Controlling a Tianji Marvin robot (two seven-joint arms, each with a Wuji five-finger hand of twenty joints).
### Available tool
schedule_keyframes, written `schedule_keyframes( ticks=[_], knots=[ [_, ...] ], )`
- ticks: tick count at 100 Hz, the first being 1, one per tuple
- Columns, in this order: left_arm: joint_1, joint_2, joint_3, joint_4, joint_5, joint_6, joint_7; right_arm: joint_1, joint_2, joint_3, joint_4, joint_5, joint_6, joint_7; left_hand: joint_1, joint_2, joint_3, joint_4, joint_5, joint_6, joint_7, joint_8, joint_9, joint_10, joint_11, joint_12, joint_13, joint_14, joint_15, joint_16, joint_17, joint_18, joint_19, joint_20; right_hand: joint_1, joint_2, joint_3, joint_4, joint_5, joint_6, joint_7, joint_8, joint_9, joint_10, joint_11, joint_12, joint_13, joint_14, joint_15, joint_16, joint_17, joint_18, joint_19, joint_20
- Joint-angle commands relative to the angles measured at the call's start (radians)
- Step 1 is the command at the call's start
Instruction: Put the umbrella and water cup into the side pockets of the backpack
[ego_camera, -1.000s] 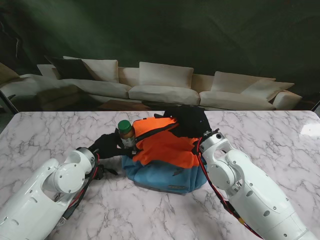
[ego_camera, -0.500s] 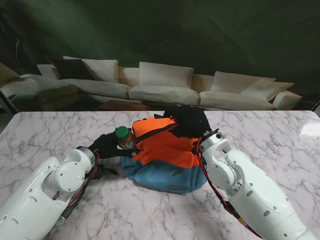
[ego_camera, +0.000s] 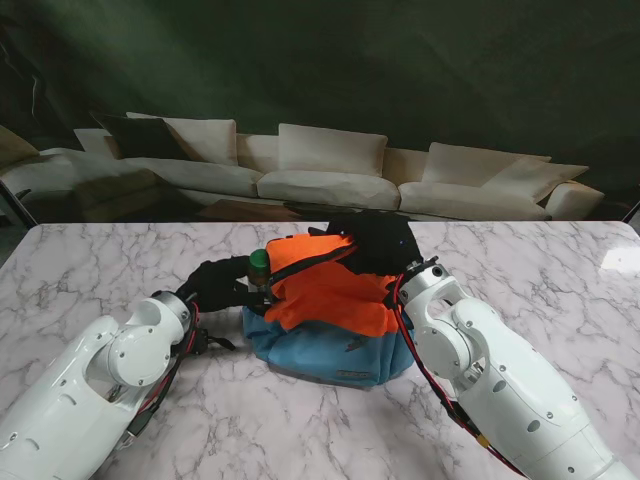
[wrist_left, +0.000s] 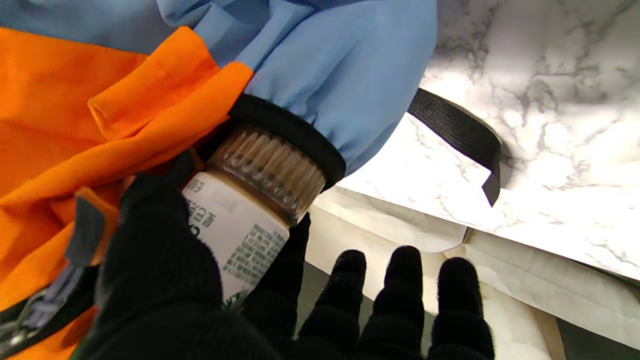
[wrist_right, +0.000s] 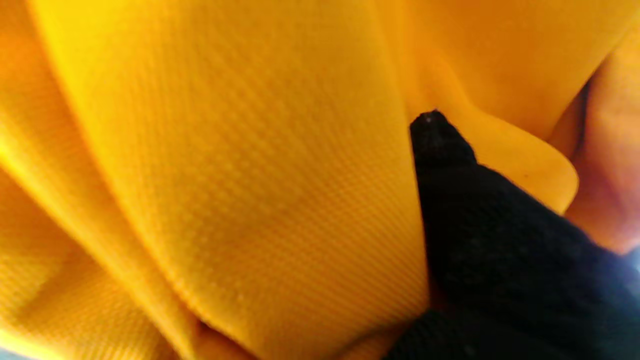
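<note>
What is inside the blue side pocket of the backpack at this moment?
The bottle's ribbed base sits in the side pocket's black elastic mouth, held by the left hand. Fabric hides the pocket's depth.

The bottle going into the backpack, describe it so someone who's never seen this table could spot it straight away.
On the marble table lies an orange and blue backpack. At its left side, the left robot hand in a black glove holds a bottle whose base sits in the black-rimmed side pocket. It alone has a green cap and a white printed label.
</note>
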Motion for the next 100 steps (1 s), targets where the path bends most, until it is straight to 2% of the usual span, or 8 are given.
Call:
schedule_keyframes(
  ticks=[1,19,30,36,46,64,89,100],
  knots=[
    [-0.011,-0.004,0.014,0.014,0.000,0.014,-0.024,-0.006,0.000,-0.003,0.004,0.000,-0.003,0.005,0.125,0.115,0.080,0.027,0.166,-0.114,0.045,-0.004,0.026,-0.021,0.001,0.003,0.012,-0.012,0.006,0.014,-0.008,0.018,0.017,-0.002,0.129,0.137,0.124,0.058,0.078,-0.153,0.130,0.064,0.002,-0.025,0.011,0.001,0.038,-0.049,0.019,0.012,-0.006,0.000,0.012,0.001],
    [-0.020,0.003,0.030,0.040,0.014,0.037,-0.055,-0.006,0.000,-0.004,0.004,0.000,-0.003,0.007,0.115,0.136,0.074,0.032,0.179,-0.062,-0.026,-0.097,0.021,-0.018,-0.007,-0.018,0.004,-0.010,0.000,0.012,-0.016,0.006,0.011,-0.006,0.129,0.137,0.124,0.058,0.078,-0.153,0.130,0.064,0.001,-0.024,0.011,0.000,0.038,-0.049,0.018,0.012,-0.006,0.000,0.012,0.001],
    [-0.014,0.007,0.021,0.040,0.033,0.042,-0.073,-0.005,0.000,-0.005,0.004,0.001,-0.003,0.008,0.012,0.104,0.072,0.033,-0.050,0.070,-0.176,-0.209,-0.064,0.022,-0.022,-0.033,-0.030,0.002,-0.015,0.005,-0.030,-0.001,-0.009,-0.013,0.129,0.138,0.124,0.058,0.078,-0.153,0.130,0.064,0.001,-0.025,0.010,0.000,0.038,-0.048,0.018,0.012,-0.006,0.001,0.012,0.001],
    [-0.004,0.009,0.007,0.029,0.028,0.040,-0.082,-0.004,0.000,-0.005,0.004,0.000,-0.003,0.008,-0.041,0.072,0.073,0.033,-0.220,0.092,-0.263,-0.261,-0.130,0.036,-0.033,-0.046,-0.045,0.006,-0.021,0.002,-0.035,-0.007,-0.019,-0.016,0.128,0.138,0.124,0.057,0.078,-0.153,0.130,0.064,0.001,-0.024,0.011,0.001,0.038,-0.048,0.018,0.012,-0.006,0.001,0.012,0.001],
    [0.017,0.009,-0.029,0.005,0.039,-0.006,-0.074,-0.004,0.000,-0.005,0.003,0.000,-0.003,0.009,-0.140,0.014,0.073,0.032,-0.361,0.117,-0.283,-0.295,-0.157,0.070,-0.037,-0.059,-0.040,0.013,-0.018,0.003,-0.026,-0.027,-0.020,-0.012,0.128,0.138,0.123,0.057,0.077,-0.153,0.130,0.064,0.000,-0.024,0.011,0.001,0.038,-0.048,0.018,0.012,-0.006,0.001,0.012,0.001],
    [0.053,0.011,-0.095,-0.045,0.060,-0.091,-0.058,-0.003,0.000,-0.006,0.003,0.000,-0.002,0.009,-0.184,-0.043,0.076,0.029,-0.371,0.145,-0.270,-0.288,-0.123,0.097,-0.028,-0.059,-0.018,0.027,-0.010,0.004,0.002,-0.026,-0.013,-0.010,0.128,0.139,0.123,0.058,0.078,-0.152,0.130,0.063,0.000,-0.025,0.010,0.000,0.038,-0.049,0.018,0.012,-0.006,0.001,0.012,0.001],
    [0.100,-0.003,-0.158,-0.103,0.041,-0.157,0.018,-0.001,0.000,-0.007,0.005,0.000,-0.001,0.009,-0.150,-0.006,0.087,0.031,-0.304,0.113,-0.238,-0.266,-0.113,0.081,-0.029,-0.057,-0.013,0.025,-0.004,0.003,0.010,-0.032,0.009,-0.009,0.125,0.142,0.122,0.057,0.068,-0.149,0.127,0.060,0.000,-0.026,0.010,0.001,0.038,-0.047,0.017,0.011,-0.006,0.001,0.012,0.001],
    [0.118,-0.001,-0.191,-0.153,0.021,-0.201,0.004,0.003,0.000,-0.007,0.008,0.000,0.003,0.012,-0.203,-0.020,0.078,0.028,-0.361,0.107,-0.280,-0.287,-0.164,0.084,-0.046,-0.083,-0.025,0.029,-0.024,-0.012,0.005,-0.008,-0.002,-0.025,0.124,0.145,0.121,0.057,0.064,-0.144,0.123,0.054,-0.002,-0.024,0.009,0.000,0.038,-0.048,0.016,0.011,-0.006,0.001,0.012,0.000]
  ],
)
